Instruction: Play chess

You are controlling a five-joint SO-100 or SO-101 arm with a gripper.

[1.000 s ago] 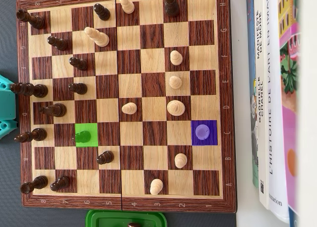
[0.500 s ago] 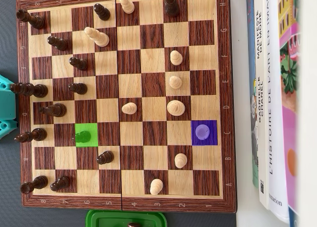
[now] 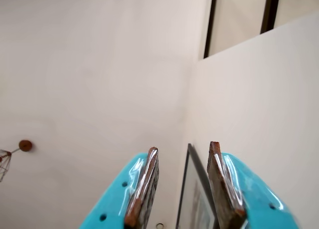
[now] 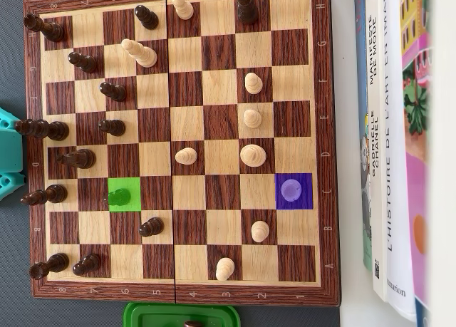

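In the overhead view a wooden chessboard [image 4: 185, 293] fills the table. Dark pieces stand mostly along its left side, light pieces in the middle and right. One square is tinted green [image 4: 134, 204] with a piece [image 4: 118, 196] on it. Another square is tinted purple [image 4: 305, 200] and holds a piece [image 4: 290, 189]. Only a teal part of the arm [image 4: 8, 152] shows at the left edge there. In the wrist view my teal gripper [image 3: 184, 147] points up at a wall and ceiling. It is open, with nothing between its brown-padded fingers [image 3: 144, 184].
Books [image 4: 395, 142] lie along the board's right side. A green container [image 4: 182, 315] sits below the board's bottom edge. The wrist view shows a framed picture [image 3: 197, 204] on the wall and a dark window frame [image 3: 210, 24].
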